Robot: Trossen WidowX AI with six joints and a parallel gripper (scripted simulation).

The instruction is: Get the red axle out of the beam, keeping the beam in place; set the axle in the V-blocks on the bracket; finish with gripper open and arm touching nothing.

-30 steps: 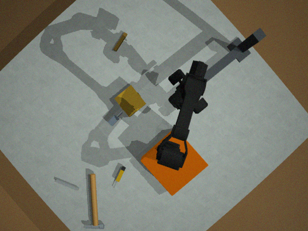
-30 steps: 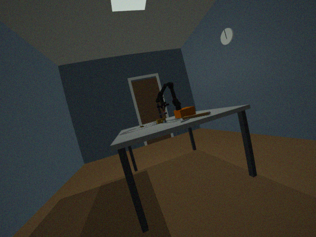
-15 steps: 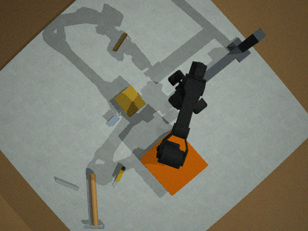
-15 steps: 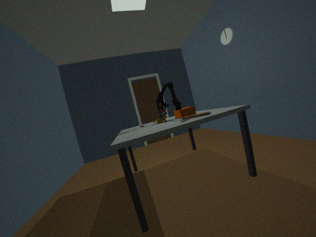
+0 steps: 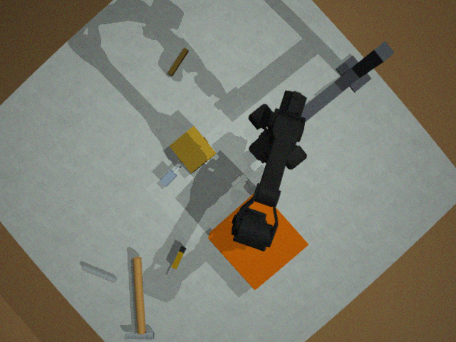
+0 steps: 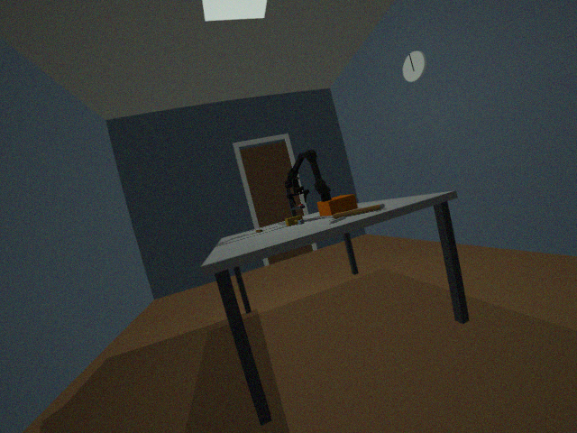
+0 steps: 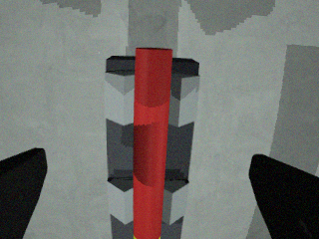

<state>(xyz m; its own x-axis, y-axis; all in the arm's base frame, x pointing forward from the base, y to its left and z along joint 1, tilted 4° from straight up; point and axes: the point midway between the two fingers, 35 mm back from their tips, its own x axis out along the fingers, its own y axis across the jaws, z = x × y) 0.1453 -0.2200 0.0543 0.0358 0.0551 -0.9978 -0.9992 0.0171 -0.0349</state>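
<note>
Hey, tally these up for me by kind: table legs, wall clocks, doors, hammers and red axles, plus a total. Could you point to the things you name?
Table legs (image 6: 242, 345): 4
Wall clock (image 6: 411, 69): 1
Door (image 6: 265, 177): 1
Hammer (image 5: 138, 294) (image 6: 359, 211): 1
Red axle (image 6: 297, 206) (image 7: 150, 164): 1
Total: 8

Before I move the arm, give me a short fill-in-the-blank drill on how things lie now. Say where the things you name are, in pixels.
1. The axle (image 7: 151, 119) lying in the V-blocks (image 7: 120, 102) is coloured ____.
2. The gripper's (image 7: 148, 166) two fingers stand ____, one on each side of the axle.
3. The block (image 5: 257, 265) (image 6: 337, 205) near the arm's base is coloured ____.
4. The hammer's (image 5: 138, 294) handle is made of ____.

Missing words: red; apart; orange; wood
</note>
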